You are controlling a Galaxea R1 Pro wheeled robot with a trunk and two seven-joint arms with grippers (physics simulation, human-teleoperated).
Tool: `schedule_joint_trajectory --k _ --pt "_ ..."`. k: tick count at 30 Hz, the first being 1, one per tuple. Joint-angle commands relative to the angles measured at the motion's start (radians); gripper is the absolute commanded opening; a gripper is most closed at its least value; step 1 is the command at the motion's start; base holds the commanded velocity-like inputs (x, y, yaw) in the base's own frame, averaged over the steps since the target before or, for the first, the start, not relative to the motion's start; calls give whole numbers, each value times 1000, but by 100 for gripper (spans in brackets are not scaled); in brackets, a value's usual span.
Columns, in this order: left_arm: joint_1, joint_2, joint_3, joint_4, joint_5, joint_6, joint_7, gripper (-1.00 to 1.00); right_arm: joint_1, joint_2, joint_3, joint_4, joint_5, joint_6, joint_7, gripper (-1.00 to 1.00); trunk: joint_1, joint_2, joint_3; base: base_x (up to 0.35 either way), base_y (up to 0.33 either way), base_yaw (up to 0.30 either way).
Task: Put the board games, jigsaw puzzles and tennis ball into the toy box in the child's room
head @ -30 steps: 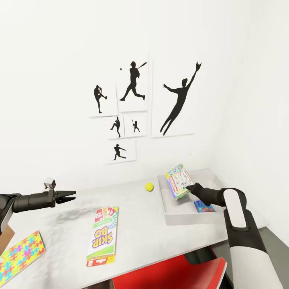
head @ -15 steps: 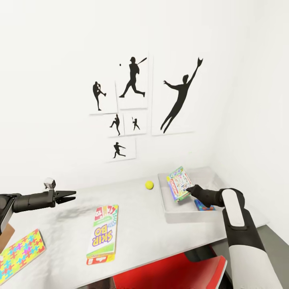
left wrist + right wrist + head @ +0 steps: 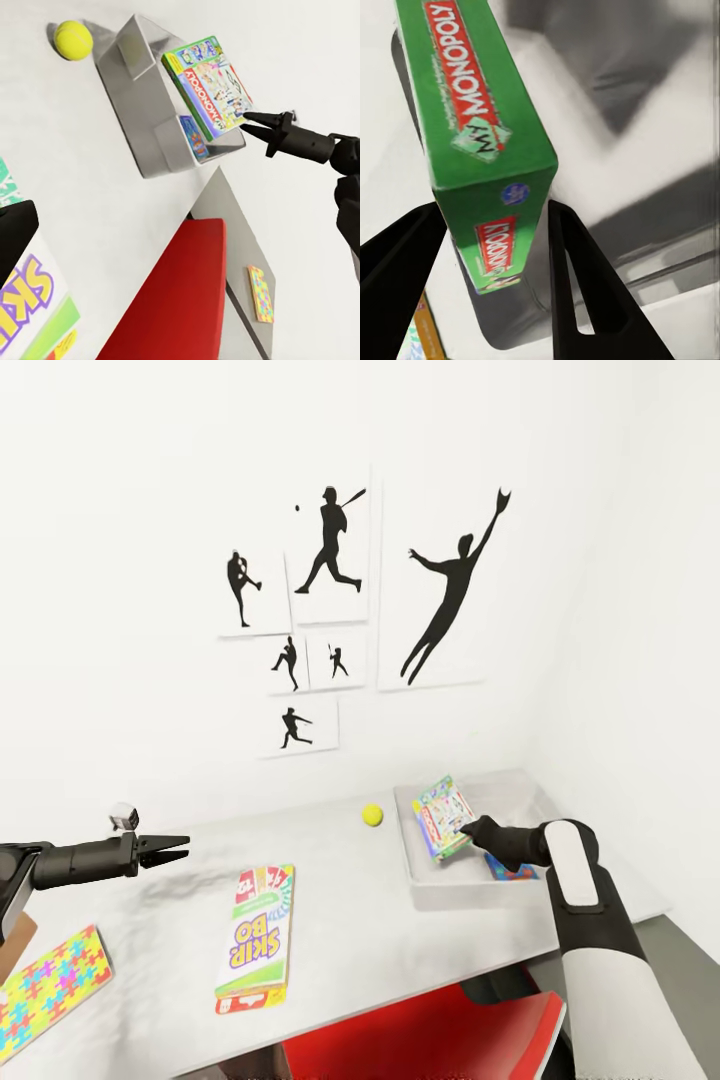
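The right gripper [image 3: 473, 830] clamps the Monopoly box [image 3: 443, 817] at its right edge, holding it tilted over the toy box [image 3: 425, 880] at the table's [image 3: 350, 920] far right — a light-blue game [image 3: 510, 872] lies inside. The left gripper [image 3: 172, 847] hovers with fingers wide open, holding nothing, at the left. The tennis ball [image 3: 372, 815] sits just left of the bin; Skip-Bo [image 3: 256, 937] lies nearer, a jigsaw [image 3: 50, 992] at the near-left edge.

Board games [image 3: 255, 944] three, jigsaw puzzles [image 3: 48, 994] two, tennis ball [image 3: 372, 815] one.
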Motion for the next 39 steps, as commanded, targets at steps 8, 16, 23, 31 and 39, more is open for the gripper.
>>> schedule_joint_trajectory --k 8,16,23,31,39 --pt "-1 0 0 0 0 11 -4 100 -17 1 -3 33 -9 -3 -20 -100 1 -2 -15 0 0 0" --pt "-1 0 0 0 0 11 -4 100 -29 2 -3 60 -8 -10 -21 -100 1 -2 -28 0 0 0" --pt "-1 0 0 0 -2 11 -4 100 -31 1 -2 62 -8 -36 -21 -100 1 -2 -39 0 0 0" --pt "-1 0 0 0 -2 11 -4 100 -55 1 -3 82 -7 -43 -21 -100 1 -2 -52 0 0 0" --pt "-1 0 0 0 -2 11 -4 100 -59 1 -3 124 -11 -93 -21 -100 1 -2 -65 0 0 0"
